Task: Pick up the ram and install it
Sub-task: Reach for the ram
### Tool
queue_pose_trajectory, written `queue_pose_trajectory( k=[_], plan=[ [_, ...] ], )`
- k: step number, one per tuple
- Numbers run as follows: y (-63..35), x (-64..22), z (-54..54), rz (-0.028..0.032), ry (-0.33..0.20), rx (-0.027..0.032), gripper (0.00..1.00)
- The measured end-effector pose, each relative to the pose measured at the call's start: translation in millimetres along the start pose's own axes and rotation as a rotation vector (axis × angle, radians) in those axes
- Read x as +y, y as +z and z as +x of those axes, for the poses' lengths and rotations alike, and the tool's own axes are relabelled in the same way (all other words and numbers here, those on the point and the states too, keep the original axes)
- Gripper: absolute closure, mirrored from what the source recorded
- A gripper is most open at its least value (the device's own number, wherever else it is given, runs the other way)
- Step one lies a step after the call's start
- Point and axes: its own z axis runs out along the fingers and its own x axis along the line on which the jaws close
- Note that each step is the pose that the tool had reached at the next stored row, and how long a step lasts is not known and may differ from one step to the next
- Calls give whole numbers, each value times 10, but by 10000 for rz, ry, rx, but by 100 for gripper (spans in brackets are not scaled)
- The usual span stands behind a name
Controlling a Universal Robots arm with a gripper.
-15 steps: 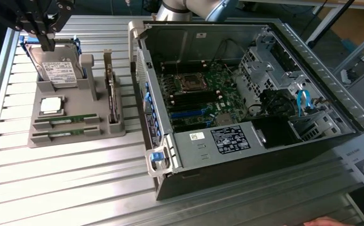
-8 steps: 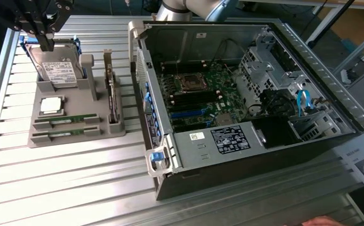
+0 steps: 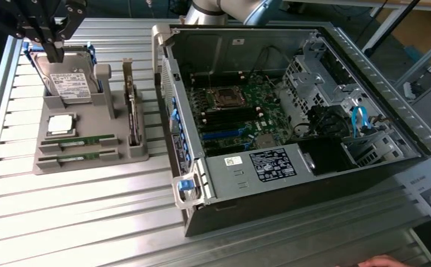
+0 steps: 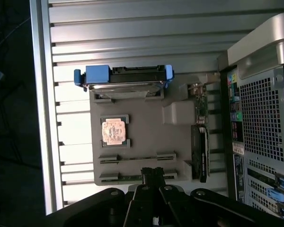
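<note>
Gripper point(image 3: 50, 45) is clenched with nothing between its fingers. It hangs above the near end of the grey parts holder point(image 3: 89, 119). In the wrist view the closed fingertips point(image 4: 153, 173) sit over the holder's end where the memory is kept.

Open computer case point(image 3: 290, 128): lies on its side on the ribbed table point(image 3: 67, 211), to the exterior view's right of the holder, with the motherboard point(image 3: 238, 111) exposed.

Hard drive point(image 3: 70, 83): stands on edge in the holder in a blue-trimmed carrier.

Dark expansion card point(image 3: 132, 119): stands on edge in the slot nearest the case.

Processor point(image 3: 59, 125): lies flat in its recess.

Ram point(image 3: 77, 142): stands on its long edge in a narrow slot at the holder's near end, with a second ram stick point(image 3: 74, 158) parallel and just beside it. Neither is touched.

Assessment: the ram is judged light, thin and stiff, but easily damaged by bending or by pressure on its chips. The exposed upper edge is the accessible part. A pinch across the two flat faces near mid-length appears soundest, clear of the contact edge seated in the slot.
</note>
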Motion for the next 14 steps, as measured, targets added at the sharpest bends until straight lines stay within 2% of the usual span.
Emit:
queue_pose_trajectory(
  k=[14],
  plan=[
    [-5, -128, -10, -1, -1, 0, 90]
  ],
)
